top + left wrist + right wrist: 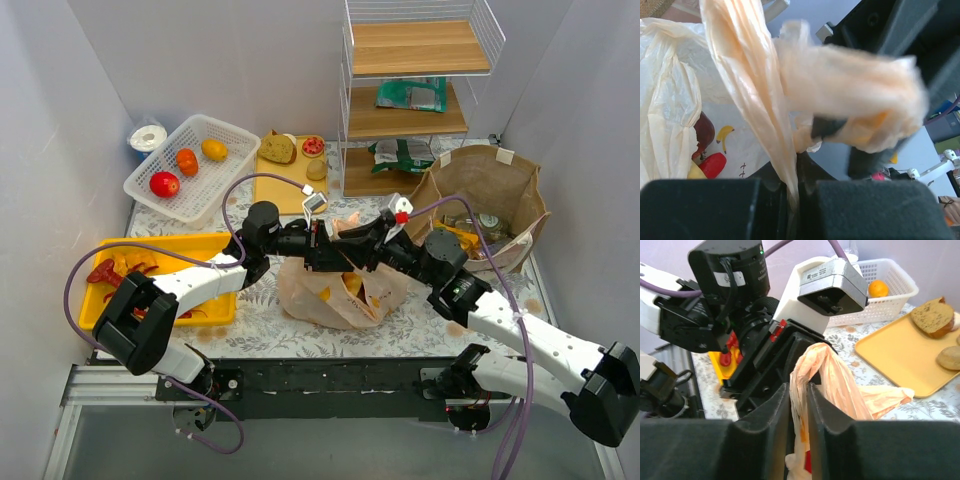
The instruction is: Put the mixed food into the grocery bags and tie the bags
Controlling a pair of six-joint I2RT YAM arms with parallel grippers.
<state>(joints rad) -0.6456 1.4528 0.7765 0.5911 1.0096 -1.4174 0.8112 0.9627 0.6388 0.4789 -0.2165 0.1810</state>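
Presently held and on hand, itemised.

1. Left gripper (792,192): my fingers are pressed shut on a twisted handle strand (757,105) of the peach plastic bag (340,295). Only the film sits between the pads.
2. Right gripper (799,407): my fingers are parting around the second strand (827,372), which arches up and over from my fingertips.
3. Position: in the top view my two grippers meet nose to nose just above the plastic bag, which slumps on the table (260,320) near the middle of its front edge.
4. Bag contents: red and yellow food (710,165) shows through the film. I cannot tell how many pieces.
5. Paper bag (455,170): stands open to my right, apart from both grippers, handles untied. Something metallic lies inside, too small to identify.
6. Not yet bagged: round fruit or peppers in the white basket (225,125), bread (278,148) on the far board, red pieces on the yellow tray (215,245).

Step in hand, as I judge it: tying the plastic bag.

Next move calls for: crossing the two strands, passing one under the other without letting either slip, then drawing my wrists apart to seat the knot. The film is thin, so I would pull steadily, not hard.
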